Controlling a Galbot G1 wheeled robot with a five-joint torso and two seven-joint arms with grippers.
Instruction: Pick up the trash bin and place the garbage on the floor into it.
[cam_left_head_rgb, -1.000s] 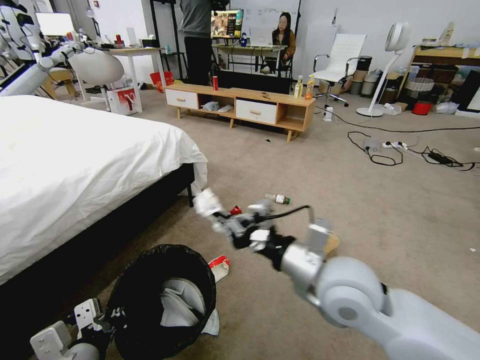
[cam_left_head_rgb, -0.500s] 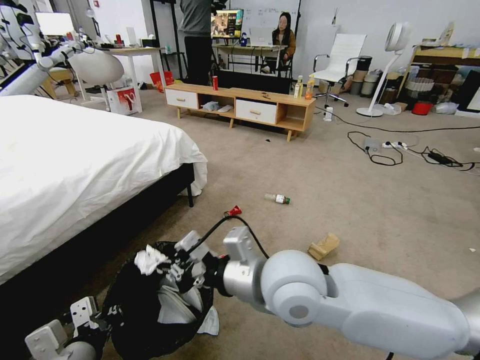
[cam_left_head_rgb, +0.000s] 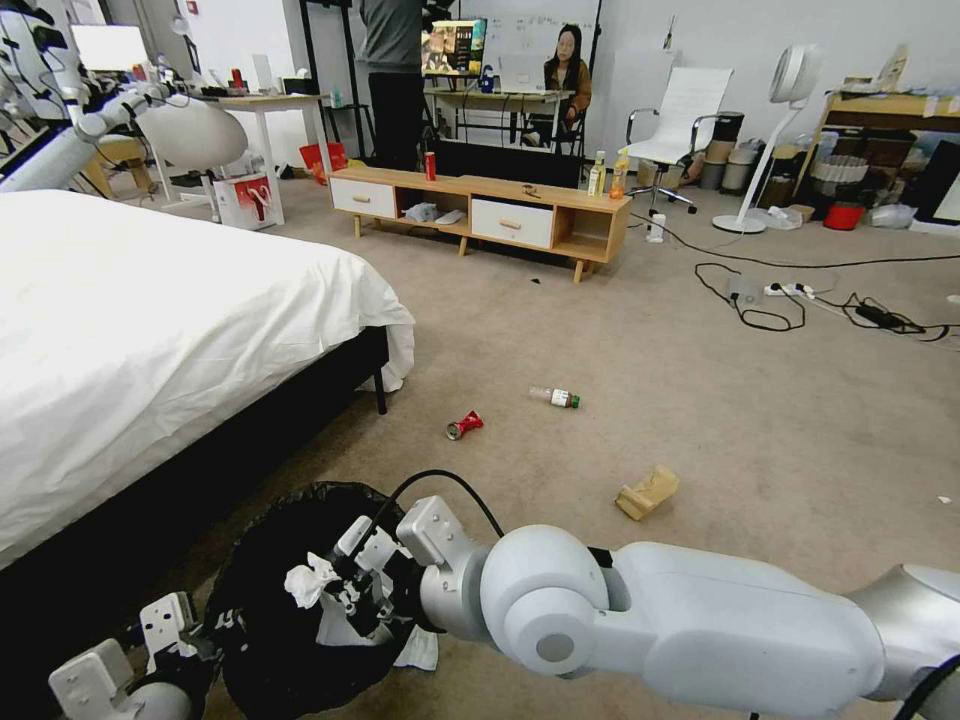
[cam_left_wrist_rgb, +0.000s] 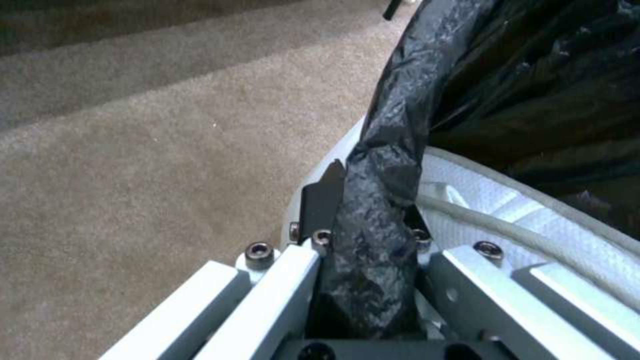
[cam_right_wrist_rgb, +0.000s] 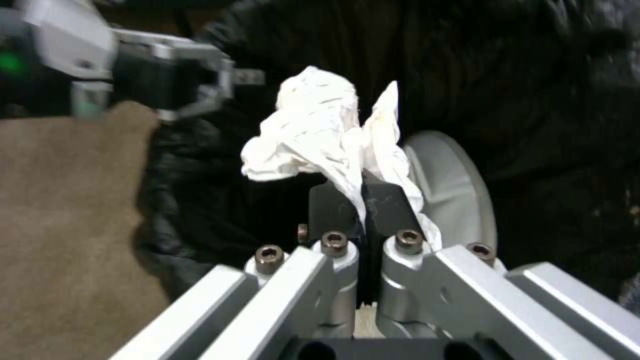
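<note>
Bin (cam_left_head_rgb: 270, 600) — one tissue (cam_left_head_rgb: 308, 583) held above, three litter pieces beyond.

White bed (cam_left_head_rgb: 150, 330), low wooden cabinet (cam_left_head_rgb: 480, 215), standing fan (cam_left_head_rgb: 775, 130), floor cables (cam_left_head_rgb: 800, 300)

Bin (cam_left_head_rgb: 262, 560) mouth partly blocked: right gripper (cam_left_head_rgb: 335, 590) clamped on tissue (cam_left_head_rgb: 308, 582) above it, left gripper (cam_left_wrist_rgb: 363, 220) pinching bag at rim. Bed (cam_left_head_rgb: 150, 330) crowds bin's left side. Carpet (cam_left_head_rgb: 780, 420) beyond bin open; can (cam_left_head_rgb: 464, 425), bottle (cam_left_head_rgb: 555, 397), paper bag (cam_left_head_rgb: 648, 492) well apart.
</note>
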